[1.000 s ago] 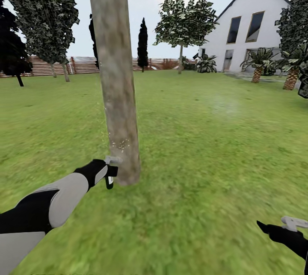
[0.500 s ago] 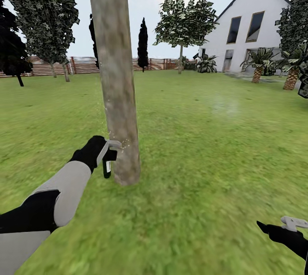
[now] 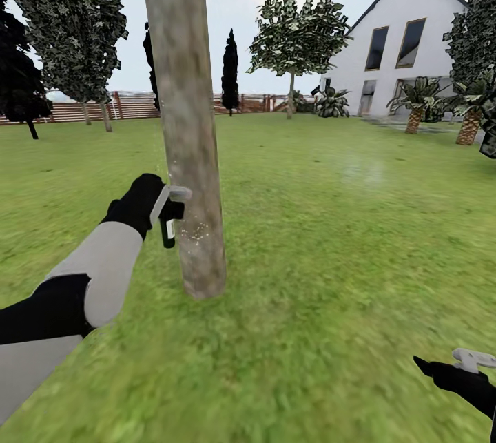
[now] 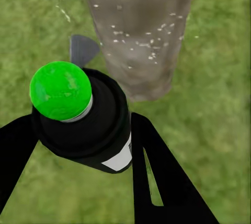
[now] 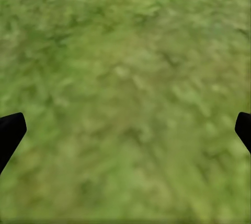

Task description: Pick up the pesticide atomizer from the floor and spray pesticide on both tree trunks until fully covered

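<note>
From the head camera, the left gripper (image 3: 164,212) is clamped on the small near-black pesticide atomizer (image 3: 167,231), nozzle right beside the thick grey-brown mottled tree trunk (image 3: 184,119), I'd guess so the spray hits the bark. White flecks sit on the trunk at the bottle's 3 o'clock. The right gripper (image 3: 468,364) hangs idle at 5 o'clock over the green grass lawn (image 3: 344,236).

Left wrist: black fingers (image 4: 157,172) hug the bottle, speckled trunk just past it.

Right wrist: finger tips (image 5: 10,132) wide apart over grass, holding nothing.
</note>
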Motion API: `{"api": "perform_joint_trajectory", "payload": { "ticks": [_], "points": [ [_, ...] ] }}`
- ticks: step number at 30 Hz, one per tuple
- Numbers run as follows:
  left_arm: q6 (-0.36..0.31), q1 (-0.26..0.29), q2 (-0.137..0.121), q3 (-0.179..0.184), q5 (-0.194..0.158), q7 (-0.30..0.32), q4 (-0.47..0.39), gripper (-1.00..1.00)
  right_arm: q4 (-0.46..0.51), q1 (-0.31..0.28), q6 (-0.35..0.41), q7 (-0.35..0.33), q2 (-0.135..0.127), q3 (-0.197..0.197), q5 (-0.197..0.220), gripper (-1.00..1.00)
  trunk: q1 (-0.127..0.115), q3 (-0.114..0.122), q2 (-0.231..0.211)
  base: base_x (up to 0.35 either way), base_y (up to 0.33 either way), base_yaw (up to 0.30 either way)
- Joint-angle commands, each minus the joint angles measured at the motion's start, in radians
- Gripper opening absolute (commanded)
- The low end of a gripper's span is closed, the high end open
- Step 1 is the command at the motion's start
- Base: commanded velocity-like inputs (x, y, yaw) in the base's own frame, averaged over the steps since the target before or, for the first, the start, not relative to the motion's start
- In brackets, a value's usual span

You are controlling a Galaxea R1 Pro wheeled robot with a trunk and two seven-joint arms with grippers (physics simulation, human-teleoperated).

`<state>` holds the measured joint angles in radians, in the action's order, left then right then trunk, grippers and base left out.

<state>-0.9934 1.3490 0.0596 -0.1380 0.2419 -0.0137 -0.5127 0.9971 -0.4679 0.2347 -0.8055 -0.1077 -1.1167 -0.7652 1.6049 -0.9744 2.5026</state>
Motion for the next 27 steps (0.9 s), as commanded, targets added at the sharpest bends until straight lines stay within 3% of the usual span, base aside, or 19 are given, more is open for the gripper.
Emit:
{"api": "perform_joint_trajectory", "payload": {
  "ticks": [1,17,27],
  "points": [
    [0.000,0.015,0.000,0.000,0.010,0.000,0.001,-1.00,0.000,0.000,0.000,0.000,-0.001,0.000,0.000,1.00,0.000,0.000,0.000,0.000,0.000,0.000],
    [-0.008,0.244,0.005,0.000,0.019,0.000,0.046,-1.00,0.000,0.000,0.000,0.000,-0.001,-0.002,0.001,1.00,0.000,0.000,0.000,0.000,0.000,0.000],
    [-0.008,0.329,0.016,0.000,0.019,0.001,0.057,-1.00,0.000,0.000,0.000,0.000,-0.001,-0.002,0.001,1.00,0.000,0.000,0.000,0.000,0.000,0.000]
  ]
}}
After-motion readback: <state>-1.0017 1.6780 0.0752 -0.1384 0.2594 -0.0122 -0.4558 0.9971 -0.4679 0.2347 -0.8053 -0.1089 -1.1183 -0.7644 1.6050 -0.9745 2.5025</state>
